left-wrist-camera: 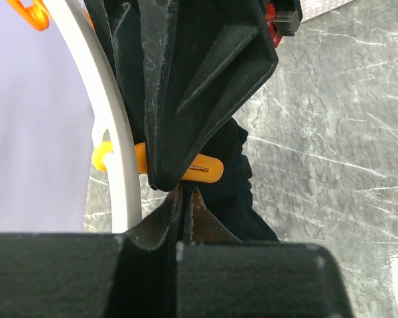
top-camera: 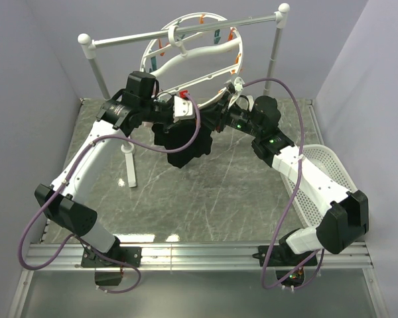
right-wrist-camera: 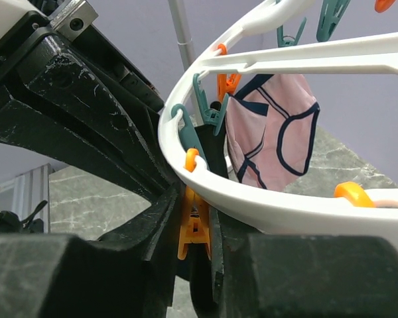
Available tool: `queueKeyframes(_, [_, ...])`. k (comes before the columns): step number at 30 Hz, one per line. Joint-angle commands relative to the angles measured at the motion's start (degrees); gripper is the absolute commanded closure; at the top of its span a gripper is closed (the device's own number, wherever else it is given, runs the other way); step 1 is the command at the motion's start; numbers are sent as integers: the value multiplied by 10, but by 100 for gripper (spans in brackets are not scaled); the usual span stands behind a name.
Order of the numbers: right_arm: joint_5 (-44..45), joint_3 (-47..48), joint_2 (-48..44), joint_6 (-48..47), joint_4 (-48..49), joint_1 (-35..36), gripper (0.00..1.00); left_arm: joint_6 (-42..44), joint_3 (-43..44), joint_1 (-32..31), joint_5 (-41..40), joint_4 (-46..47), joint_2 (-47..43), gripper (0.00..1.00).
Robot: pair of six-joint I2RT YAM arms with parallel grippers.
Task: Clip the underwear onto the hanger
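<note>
Grey marbled table (top-camera: 219, 192), lavender walls (top-camera: 26, 79), white rail (top-camera: 186, 34) at the back, basket (top-camera: 325, 172) on the right. Both arms stretched forward and inward, meeting under the hanger (right-wrist-camera: 252, 199) rim. Left gripper (left-wrist-camera: 183, 199) clamped tight, underwear (top-camera: 180, 142) just beyond. Right gripper (right-wrist-camera: 196, 218) closed on orange pin (right-wrist-camera: 189, 238). Underwear hung between both, above the table.

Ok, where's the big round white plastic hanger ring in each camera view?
Top external: the big round white plastic hanger ring is at top centre, hanging from the silver rail.
Left wrist: its rim curves down the left side.
Right wrist: its rim sweeps from the centre to the right edge.
Shared landmark: the grey marbled tabletop shows in all three.
</note>
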Motion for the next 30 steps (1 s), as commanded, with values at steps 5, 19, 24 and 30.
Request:
queueKeyframes(5, [-22,-8,-10,-4,-39,6,61,4,7,0,37,47,-31,100])
queueKeyframes(19, [-15,-5,-18,7,-51,7,38,-24,-10,0,11,82,-30,100])
queueKeyframes(24, [-11,-19,-43,1,-73,6,32,-54,-41,0,8,104,-42,94])
queueKeyframes(30, [-9,-36,-77,1,-102,6,29,-90,-79,0,1,131,-62,74])
